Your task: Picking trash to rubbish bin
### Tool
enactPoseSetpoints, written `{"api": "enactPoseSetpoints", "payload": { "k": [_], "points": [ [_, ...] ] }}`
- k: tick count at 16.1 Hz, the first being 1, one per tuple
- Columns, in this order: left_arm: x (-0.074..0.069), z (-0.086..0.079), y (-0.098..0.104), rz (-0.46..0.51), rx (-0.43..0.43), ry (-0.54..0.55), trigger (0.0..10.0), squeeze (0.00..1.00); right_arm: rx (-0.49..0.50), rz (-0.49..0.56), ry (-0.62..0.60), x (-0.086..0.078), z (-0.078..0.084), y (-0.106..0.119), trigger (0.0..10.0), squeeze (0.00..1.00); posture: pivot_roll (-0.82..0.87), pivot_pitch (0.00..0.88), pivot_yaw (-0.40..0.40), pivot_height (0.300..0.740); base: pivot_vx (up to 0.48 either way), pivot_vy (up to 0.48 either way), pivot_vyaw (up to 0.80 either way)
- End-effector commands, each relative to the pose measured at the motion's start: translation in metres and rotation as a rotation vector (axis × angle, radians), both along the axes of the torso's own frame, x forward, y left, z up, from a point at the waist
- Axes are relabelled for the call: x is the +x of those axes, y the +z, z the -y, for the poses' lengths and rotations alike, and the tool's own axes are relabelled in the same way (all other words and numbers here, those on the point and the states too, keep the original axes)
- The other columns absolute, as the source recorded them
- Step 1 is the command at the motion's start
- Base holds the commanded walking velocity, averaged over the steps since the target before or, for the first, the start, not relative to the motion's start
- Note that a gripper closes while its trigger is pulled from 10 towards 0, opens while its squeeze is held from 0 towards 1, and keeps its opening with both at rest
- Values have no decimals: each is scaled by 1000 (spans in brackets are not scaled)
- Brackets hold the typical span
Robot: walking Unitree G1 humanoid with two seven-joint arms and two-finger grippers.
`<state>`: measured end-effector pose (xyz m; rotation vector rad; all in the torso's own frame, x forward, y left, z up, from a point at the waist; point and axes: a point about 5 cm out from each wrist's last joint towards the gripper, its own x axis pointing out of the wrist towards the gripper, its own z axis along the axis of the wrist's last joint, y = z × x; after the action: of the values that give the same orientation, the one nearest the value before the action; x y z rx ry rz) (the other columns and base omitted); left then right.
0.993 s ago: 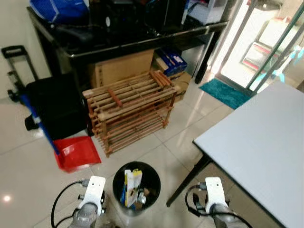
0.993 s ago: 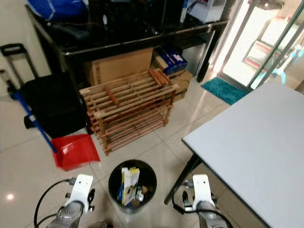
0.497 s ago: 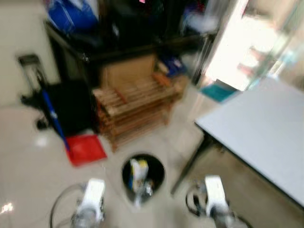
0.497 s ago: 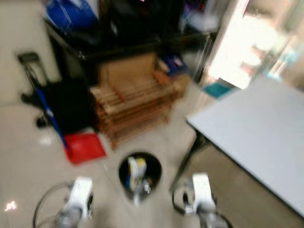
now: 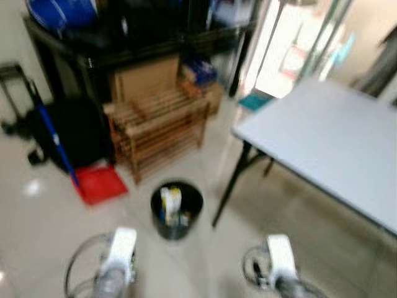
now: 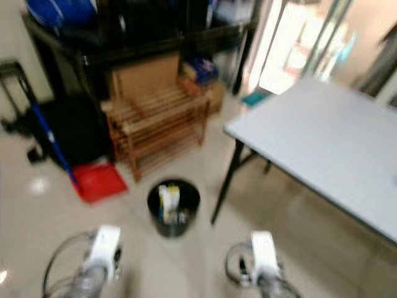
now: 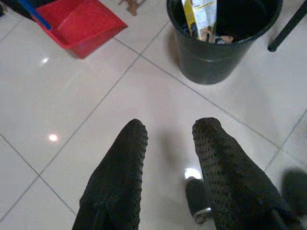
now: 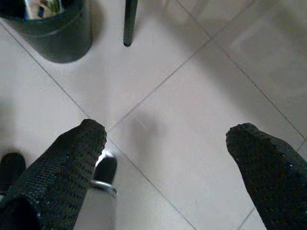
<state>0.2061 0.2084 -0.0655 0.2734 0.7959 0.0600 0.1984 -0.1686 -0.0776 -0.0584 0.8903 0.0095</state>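
The rubbish bin (image 7: 223, 40) is seen on the tiled floor (image 7: 96, 105), ahead of the left gripper (image 7: 169, 139), whose fingers are parted with nothing between them. A yellow carton (image 7: 201, 17) is held inside the bin. The right gripper (image 8: 165, 139) is spread wide and empty; the bin is placed beyond its one finger (image 8: 72, 158), near a table leg (image 8: 129, 21). A red dustpan (image 7: 79, 21) lies further off.

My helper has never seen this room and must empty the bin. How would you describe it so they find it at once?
Start at the big grey table and look down past its dark corner leg. On the tiled floor, between that leg and the wooden rack, stands the bin. It is round and black, with a yellow carton sticking up; the neighbouring dustpan is flat and red.
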Motion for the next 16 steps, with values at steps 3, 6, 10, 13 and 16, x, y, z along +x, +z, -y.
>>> {"api": "enactPoseSetpoints", "payload": {
  "k": [3,6,10,13,16],
  "points": [
    [-1,6,-2,-8,-1,1,10000,0,-14,17,-11,4,8,3,10000,0,22,0,-111,740,0,0,0],
    [6,7,3,31,-20,24,10000,0,-5,23,-12,6,8,4,10000,0,23,10,-117,740,0,0,0],
    [7,3,4,38,-15,41,10000,0,-1,22,-9,7,8,5,10000,0,24,16,-117,740,0,0,0],
    [7,2,4,45,-25,50,10000,0,8,32,-13,9,7,6,10000,0,17,24,-113,740,0,0,0],
    [10,3,6,53,-29,52,10000,0,11,34,-12,10,7,6,10000,0,17,28,-113,740,0,0,0]
  ]
}}
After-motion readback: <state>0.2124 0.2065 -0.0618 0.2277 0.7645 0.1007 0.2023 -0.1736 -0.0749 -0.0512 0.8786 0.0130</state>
